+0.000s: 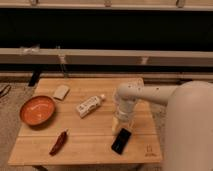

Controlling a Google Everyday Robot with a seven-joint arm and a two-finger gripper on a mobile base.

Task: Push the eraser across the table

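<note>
The eraser (121, 141) is a flat black slab lying at an angle on the wooden table (90, 147), near the front right. My gripper (120, 126) points down at the end of the white arm, just behind the eraser's far end and at or very near it. Whether they touch does not show. The arm covers the spot on the table behind it.
An orange bowl (37, 110) stands at the left. A pale beige block (61, 92) lies at the back left. A white labelled packet (90, 105) lies in the middle. A red pepper-like thing (58, 142) lies at the front left. The front edge is close to the eraser.
</note>
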